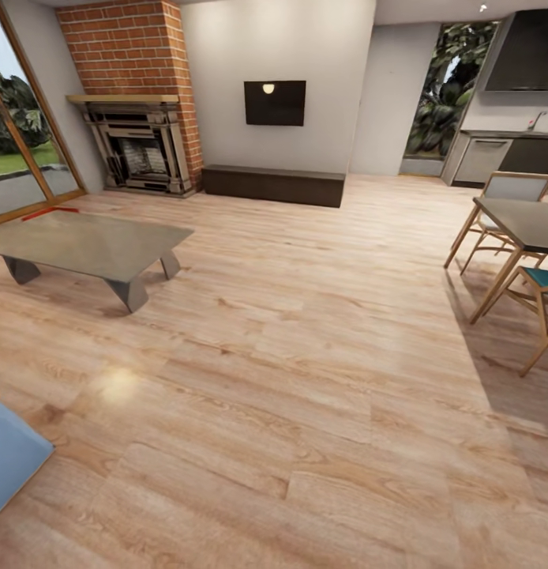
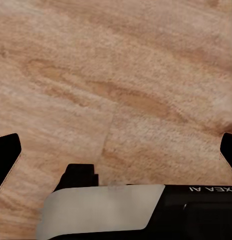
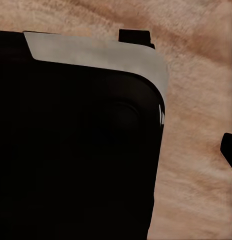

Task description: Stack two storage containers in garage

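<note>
While both jaws gape empty, wood floor (image 2: 121, 75) beneath.

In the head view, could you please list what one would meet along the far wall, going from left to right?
Glass door → brick fireplace → low dark bench with the wall screen above it → window with foliage → kitchen counter.

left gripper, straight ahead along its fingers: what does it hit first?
Likely the light wood plank floor. The left gripper points down at it with open fingers and nothing between them; gap unclear.
</note>
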